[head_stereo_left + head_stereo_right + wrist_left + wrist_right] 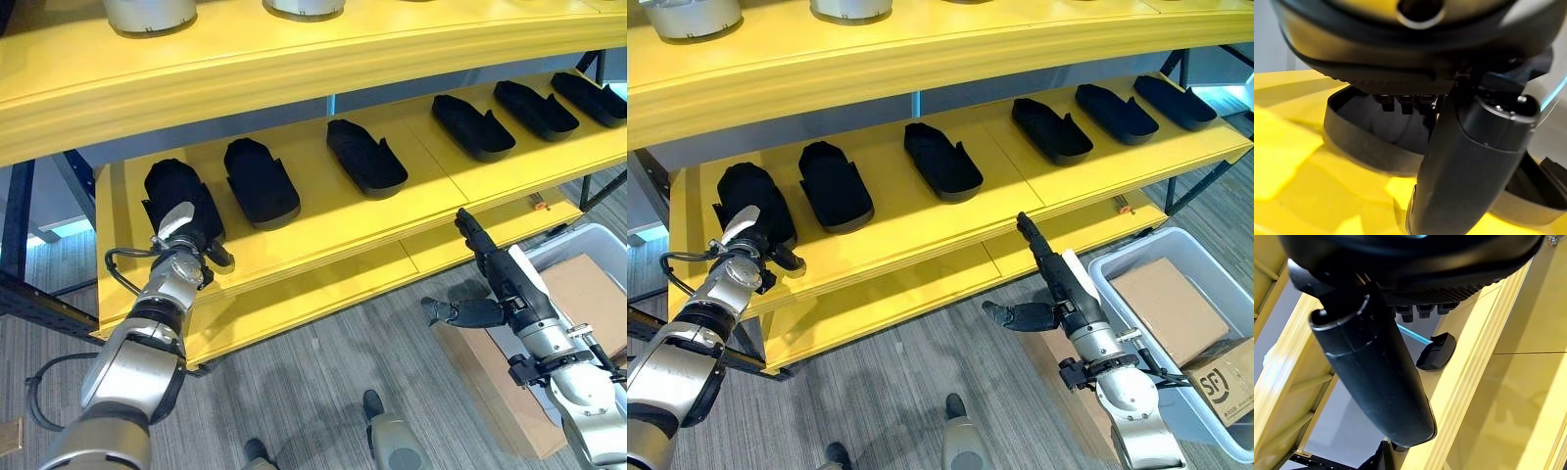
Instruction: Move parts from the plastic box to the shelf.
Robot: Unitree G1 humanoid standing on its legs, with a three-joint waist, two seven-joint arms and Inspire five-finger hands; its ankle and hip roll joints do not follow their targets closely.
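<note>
Six parts (366,157) lay in a row along the shelf (313,230), with the plastic box (1164,257) on the floor below its right end.

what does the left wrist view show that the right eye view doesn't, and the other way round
The left wrist view alone shows, close up, the hollow inside of the black part just past the left hand's thumb.

The right eye view alone shows the full row of six black parts along the yellow shelf, the right hand held open in front of the shelf edge, and the plastic box with cardboard inside.

Both show the left hand at the leftmost part, on yellow shelf board.
</note>
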